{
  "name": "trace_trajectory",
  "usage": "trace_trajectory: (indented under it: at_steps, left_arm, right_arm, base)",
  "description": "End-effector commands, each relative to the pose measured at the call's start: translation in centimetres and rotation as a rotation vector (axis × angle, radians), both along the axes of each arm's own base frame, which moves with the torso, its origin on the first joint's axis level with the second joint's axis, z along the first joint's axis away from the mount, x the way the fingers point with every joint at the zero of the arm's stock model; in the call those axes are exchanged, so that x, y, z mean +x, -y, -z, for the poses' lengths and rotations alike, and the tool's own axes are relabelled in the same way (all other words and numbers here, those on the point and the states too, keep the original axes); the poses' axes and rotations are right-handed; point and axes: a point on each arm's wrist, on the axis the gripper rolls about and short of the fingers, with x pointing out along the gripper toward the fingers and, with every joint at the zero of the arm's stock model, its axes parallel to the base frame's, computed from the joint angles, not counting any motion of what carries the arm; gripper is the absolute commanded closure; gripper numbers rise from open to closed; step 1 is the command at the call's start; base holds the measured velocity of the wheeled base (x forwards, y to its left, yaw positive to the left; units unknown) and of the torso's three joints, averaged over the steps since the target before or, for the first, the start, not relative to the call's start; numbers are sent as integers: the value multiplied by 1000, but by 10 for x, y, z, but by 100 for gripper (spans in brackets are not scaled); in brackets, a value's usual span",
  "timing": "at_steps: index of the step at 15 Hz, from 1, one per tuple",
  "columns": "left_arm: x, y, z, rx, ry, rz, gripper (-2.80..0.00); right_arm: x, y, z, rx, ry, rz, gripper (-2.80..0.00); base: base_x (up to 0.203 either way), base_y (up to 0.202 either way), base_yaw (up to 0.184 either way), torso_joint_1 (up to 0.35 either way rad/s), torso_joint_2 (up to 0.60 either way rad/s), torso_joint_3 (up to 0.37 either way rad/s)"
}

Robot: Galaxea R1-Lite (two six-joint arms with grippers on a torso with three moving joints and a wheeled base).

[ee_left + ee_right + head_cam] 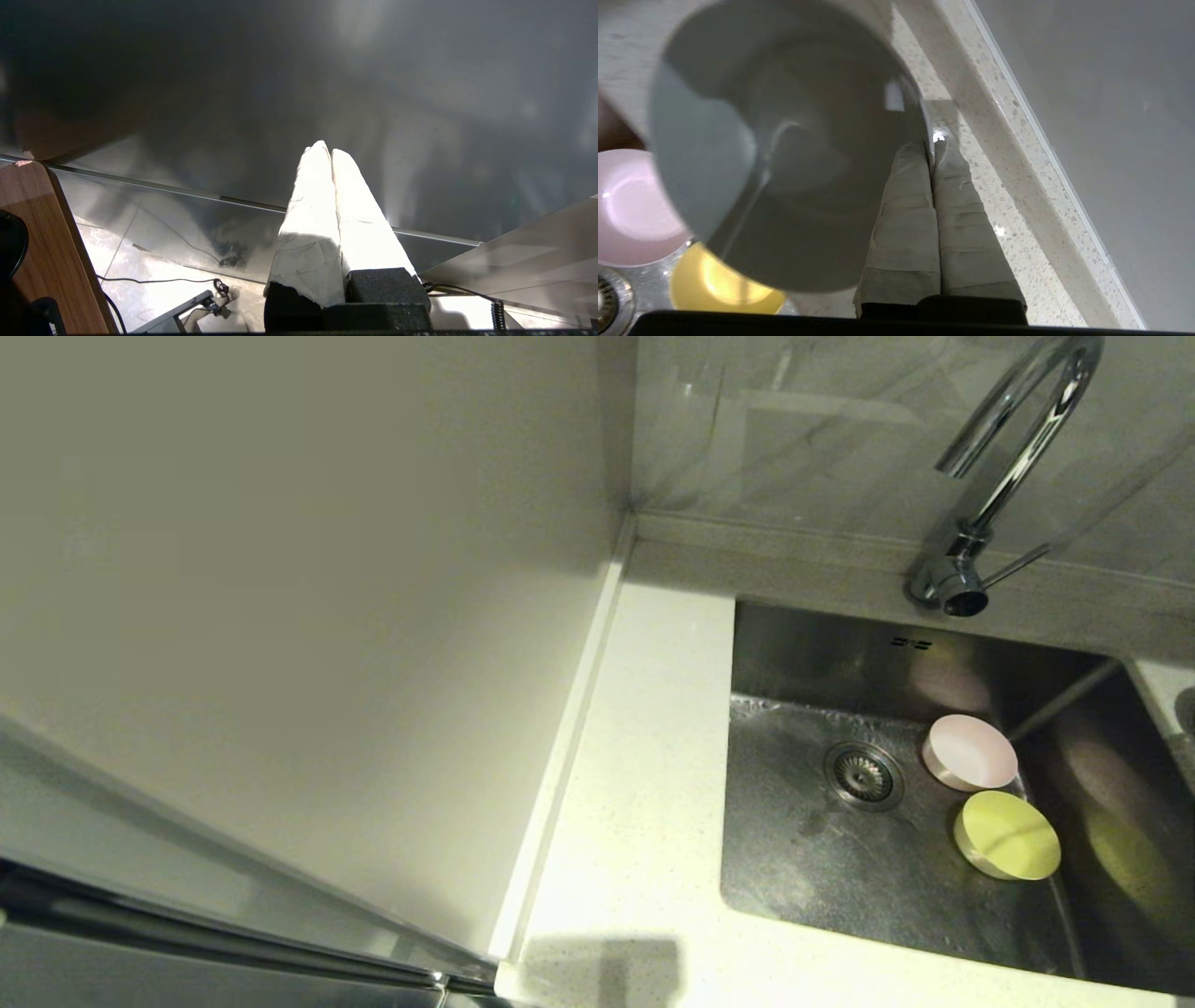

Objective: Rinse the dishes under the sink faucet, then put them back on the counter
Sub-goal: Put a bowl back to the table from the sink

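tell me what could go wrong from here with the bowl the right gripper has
The right gripper pinches only the thin rim of the pale blue-white bowl, so it may slip or tip out. It hangs above the counter beside the sink, so a drop would likely strike the counter.

This is a kitchen. At the right of the head view a brushed steel sink (803, 859) with a round strainer drain (864, 775) is set into a white speckled table (635, 784). A tall chrome faucet (1004, 476) rises at upper right before a marbled backsplash (794, 429). A pink bowl (971, 752) and a yellow-green bowl (1006, 834) lie in the basin.
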Motion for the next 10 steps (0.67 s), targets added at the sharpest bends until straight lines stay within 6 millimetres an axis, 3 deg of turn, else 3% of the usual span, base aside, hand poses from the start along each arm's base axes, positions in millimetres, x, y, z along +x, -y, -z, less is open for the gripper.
trace_trajectory:
  at_steps: [1,10]
  left_arm:
    - [0,0,1,0,-3,0,0]
    - [0,0,1,0,-3,0,0]
  right_arm:
    - [3,5,10,18,-18,4,0]
    - [5,3,3,-8,-3,-14,0]
  base:
    - [0,0,0,0,0,0]
    - [0,0,0,0,0,0]
